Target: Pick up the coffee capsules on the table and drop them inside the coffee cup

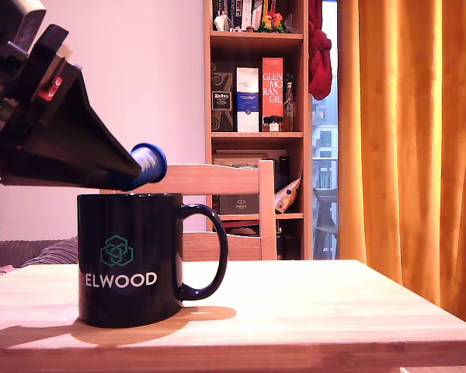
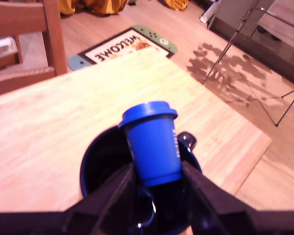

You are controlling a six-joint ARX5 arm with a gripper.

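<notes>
Jaws of the gripper (image 2: 154, 182) are clamped on a blue coffee capsule (image 2: 152, 143), one black finger (image 2: 115, 188) pressed to each side. Capsule is held tilted directly above the open mouth of the coffee cup (image 1: 130, 259), not touching it. Cup stands upright on the table (image 1: 318, 303), handle toward the exterior view's right. Beyond: wooden chair (image 1: 217, 180), bookshelf (image 1: 255, 93), orange curtain (image 1: 408, 140).

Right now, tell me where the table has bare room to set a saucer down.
The table is bare from the coffee cup handle to its edge on the exterior view's right, and along the front edge. It is crowded only above the cup, where the gripper holds a blue capsule over the opening.
</notes>
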